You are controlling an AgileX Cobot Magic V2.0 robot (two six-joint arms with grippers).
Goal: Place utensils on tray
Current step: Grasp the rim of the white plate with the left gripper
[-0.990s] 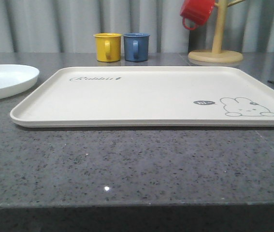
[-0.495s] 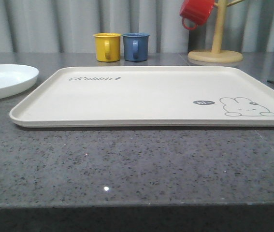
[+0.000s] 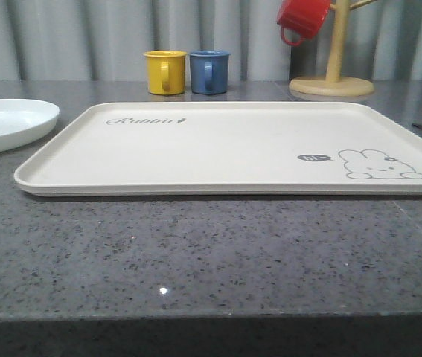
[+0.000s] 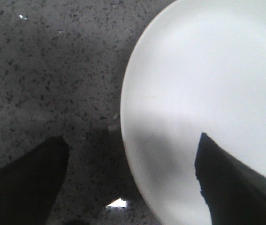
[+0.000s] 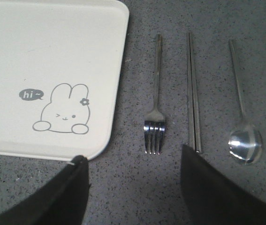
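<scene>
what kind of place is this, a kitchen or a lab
Most likely a kitchen-style counter set up for table laying. It has a speckled grey stone worktop, mugs by a wooden mug tree at the back, and a fork, chopsticks and spoon laid beside a cream tray.

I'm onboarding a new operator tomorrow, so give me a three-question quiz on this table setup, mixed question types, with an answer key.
1. True or false: the large cream rectangular rabbit tray already holds a utensil.
2. Multiple choice: on the grey speckled stone counter, which piece lies nearest the tray's edge? A) slim steel four-tined fork B) pair of steel chopsticks C) steel spoon
3. Fill in: the left claw is open, straddling the rim of the shallow round white ____.

Key:
1. False; nothing lies on the tray.
2. A; the chopsticks come next, the spoon farthest.
3. plate; one finger is over it, the other over the counter.
</scene>
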